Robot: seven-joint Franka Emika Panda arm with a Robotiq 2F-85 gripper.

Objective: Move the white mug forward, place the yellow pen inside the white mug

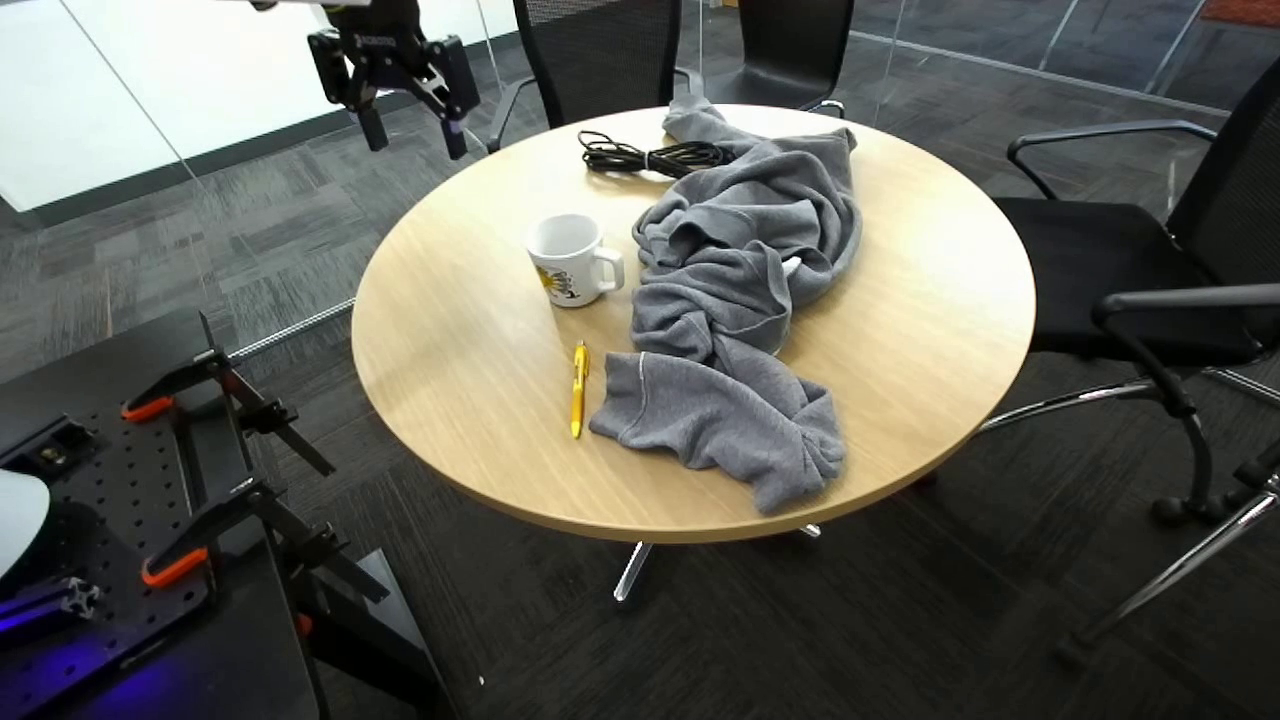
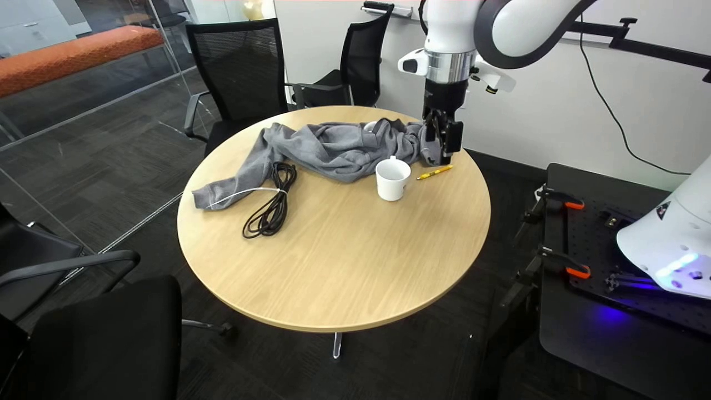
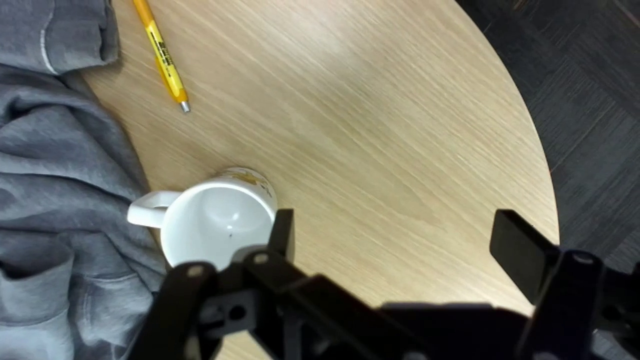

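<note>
The white mug [image 1: 573, 268] stands upright on the round table, its handle turned toward the grey cloth. Its inside looks bare in the wrist view, where the mug [image 3: 215, 225] is partly covered by one finger. The yellow pen [image 1: 579, 392] lies flat on the wood near the cloth's sleeve; the wrist view cuts off one end of the pen [image 3: 164, 57]. My gripper [image 3: 395, 225] is open, its fingers wide apart with only tabletop visible between them. In an exterior view the gripper [image 1: 415, 140] hangs in the air, apart from both mug and pen.
A crumpled grey cloth [image 1: 745, 240] runs along the table beside the mug and pen. Bundled black cable [image 2: 272, 205] lies near the cloth's far end. Black chairs [image 2: 239, 72] surround the round table [image 2: 333, 266]. A black bench [image 2: 605, 328] with clamps carries the robot's base.
</note>
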